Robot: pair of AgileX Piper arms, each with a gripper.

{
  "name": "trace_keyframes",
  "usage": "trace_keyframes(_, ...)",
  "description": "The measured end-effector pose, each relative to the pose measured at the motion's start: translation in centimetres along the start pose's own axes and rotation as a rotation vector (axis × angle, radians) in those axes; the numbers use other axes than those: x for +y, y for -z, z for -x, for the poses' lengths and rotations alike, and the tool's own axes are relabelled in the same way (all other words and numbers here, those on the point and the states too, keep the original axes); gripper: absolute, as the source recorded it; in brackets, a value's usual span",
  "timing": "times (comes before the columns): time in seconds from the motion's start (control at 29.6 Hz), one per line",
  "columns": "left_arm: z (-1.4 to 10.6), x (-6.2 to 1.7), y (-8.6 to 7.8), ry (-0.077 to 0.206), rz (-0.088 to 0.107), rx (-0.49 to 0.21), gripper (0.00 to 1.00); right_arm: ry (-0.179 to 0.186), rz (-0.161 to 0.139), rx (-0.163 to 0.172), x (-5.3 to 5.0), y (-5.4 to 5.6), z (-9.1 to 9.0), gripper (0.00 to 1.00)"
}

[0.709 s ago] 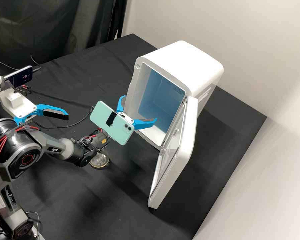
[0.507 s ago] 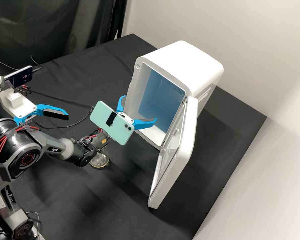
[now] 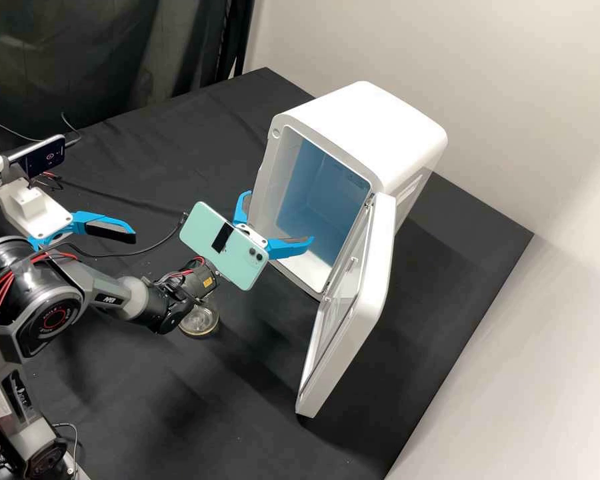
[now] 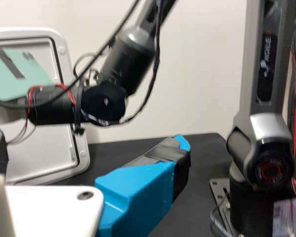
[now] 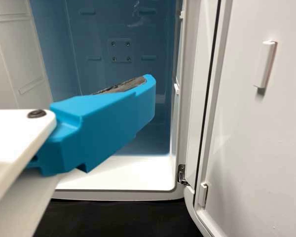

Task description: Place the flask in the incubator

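The white incubator (image 3: 373, 127) stands at the back right, its door (image 3: 357, 300) swung open toward the front and its blue inside (image 5: 113, 59) bare. My right gripper (image 3: 268, 225) is open just in front of the opening; one blue finger (image 5: 103, 118) points into the chamber, with nothing between the fingers. A clear round flask (image 3: 199, 322) lies on the black bench under my right arm's wrist, partly hidden by it. My left gripper (image 3: 90, 228) is open above the bench's left side, far from the flask, its blue finger (image 4: 143, 190) empty.
A mint-green phone (image 3: 223, 245) is mounted on the right wrist, and a dark phone (image 3: 41, 155) sits on the left one. Cables (image 3: 150, 243) trail across the bench. The open door (image 5: 256, 123) stands close beside the right gripper. An arm's base (image 4: 264, 163) stands near the left gripper.
My left gripper has shifted slightly to the left. The right arm, flask and incubator have not moved.
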Motion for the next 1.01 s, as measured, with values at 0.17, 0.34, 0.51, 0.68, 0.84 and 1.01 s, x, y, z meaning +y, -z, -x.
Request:
trace_keyframes(0.17, 0.9, -0.71, 1.0, 0.015, 0.003, 0.034, 1.0, 0.0, 0.0, 0.0, 0.0, 0.0, 0.0, 1.0)
trace_keyframes(0.34, 0.9, -0.59, 1.1, -0.013, 0.004, 0.034, 1.0, 0.0, 0.0, 0.0, 0.0, 0.0, 0.0, 1.0)
trace_keyframes(0.51, 1.4, -1.16, 1.4, -0.016, -0.004, 0.026, 1.0, 0.0, 0.0, 0.0, 0.0, 0.0, 0.0, 1.0)
trace_keyframes(0.68, 3.0, -2.04, 2.6, 0.001, 0.022, 0.029, 1.0, 0.0, 0.0, 0.0, 0.0, 0.0, 0.0, 1.0)
trace_keyframes(0.84, 4.8, -2.4, 3.8, -0.003, 0.056, 0.049, 1.0, 0.0, 0.0, 0.0, 0.0, 0.0, 0.0, 1.0)
trace_keyframes(1.01, 6.7, -2.63, 4.5, 0.018, 0.066, 0.064, 1.0, 0.0, 0.0, 0.0, 0.0, 0.0, 0.0, 1.0)
